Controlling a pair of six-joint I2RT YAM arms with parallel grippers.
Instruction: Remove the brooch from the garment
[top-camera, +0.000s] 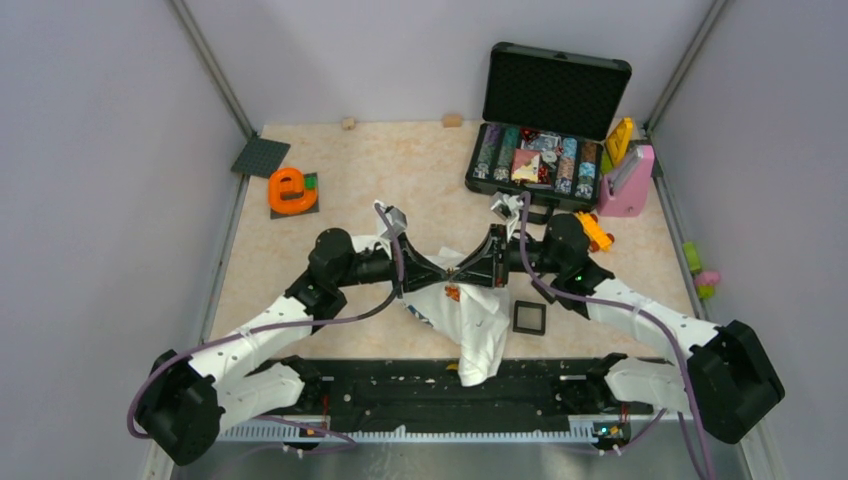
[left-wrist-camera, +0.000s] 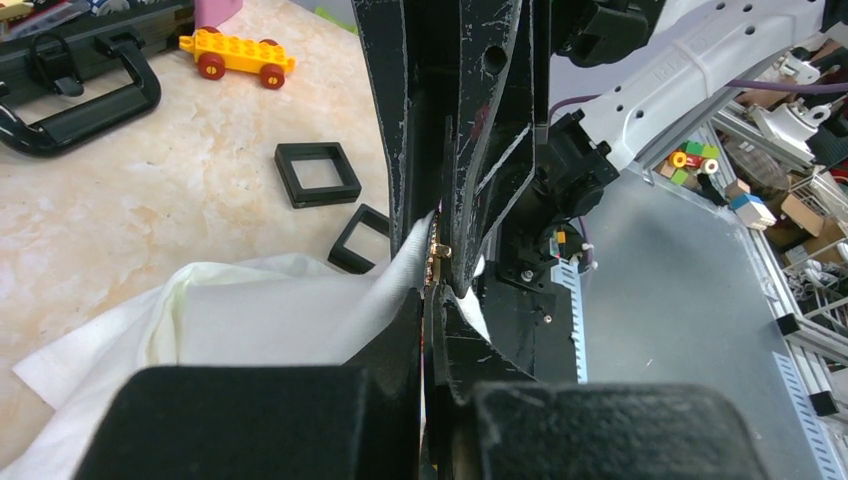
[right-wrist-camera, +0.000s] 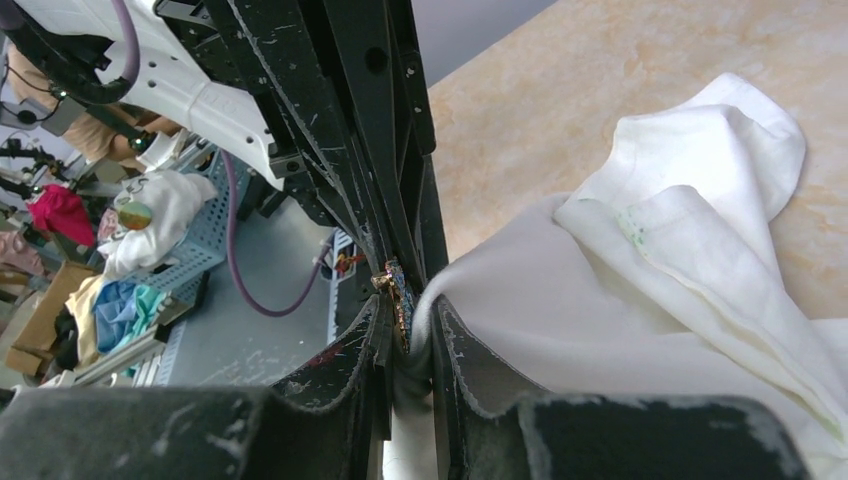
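With the left tool clenched on a fold of the T-shirt and the right tool squeezed tip-to-tip against it on the brooch, looks like the pull-apart step. Nipping cloth along with the pin, tbh. T-shirt bunched on the tabletop, draped toward the near edge. Expect soft, light, floppy fabric, so hold right beside the pin; treat the brooch as small, stiff, snag-prone. Beside the T-shirt: a black square box; further back, an open chip case.

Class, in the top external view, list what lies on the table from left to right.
Grey baseplate → orange toy → garment → small black box → pink block.
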